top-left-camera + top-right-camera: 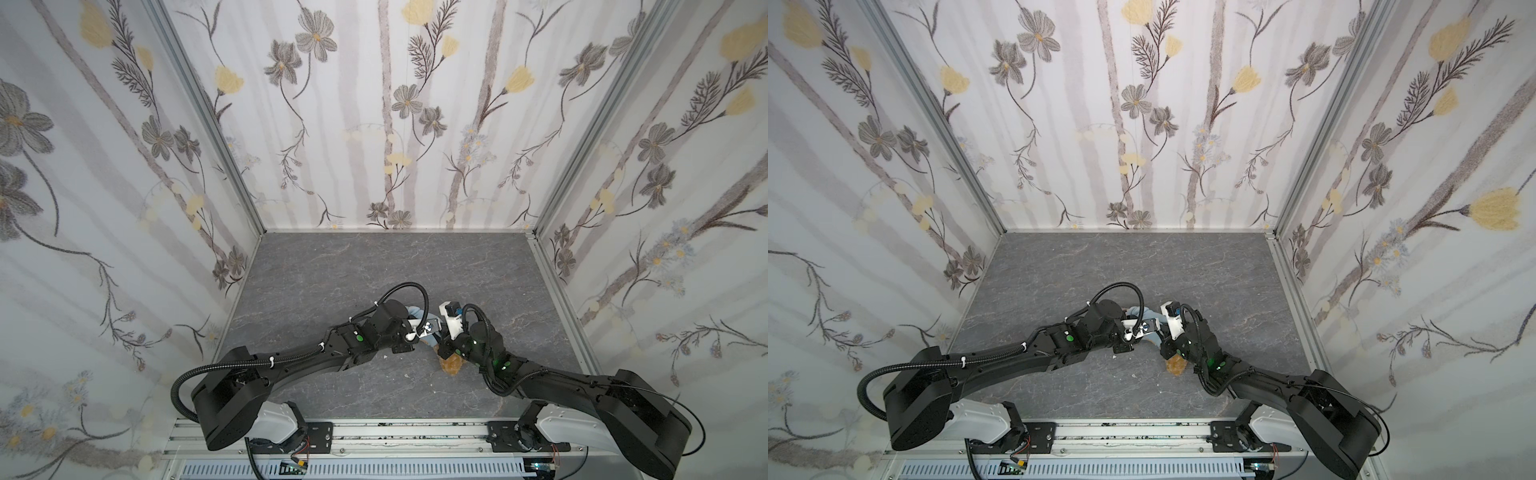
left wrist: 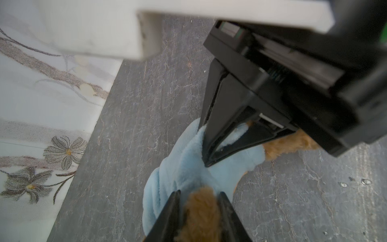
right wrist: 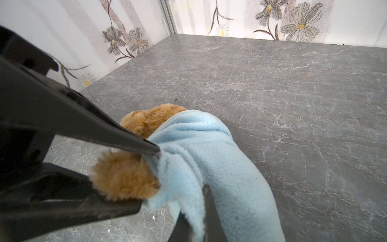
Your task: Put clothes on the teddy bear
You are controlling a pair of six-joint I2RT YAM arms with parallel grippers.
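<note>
Right now the teddy bear (image 1: 453,365) lies on the grey table (image 1: 374,270). It is low in the middle of both top views, where the two arms meet. Only a small bit of its brown fur peeks out there, beside the right arm.

A soft blue top (image 3: 209,157) is wrapped over a big part of the bear. In the right wrist view one fuzzy brown paw sticks out from the edge of the blue top. More brown fur shows behind it.

The left gripper (image 3: 149,178) is squeezed on that paw, with one finger on each side, both touching the fur. The left wrist view shows the same thing: the brown fur sits snug between its two black fingers (image 2: 170,215).

The right gripper (image 2: 207,163) has its tips pressed together on a fold of the blue top, pinching the cloth. The two grippers are very near each other.
</note>
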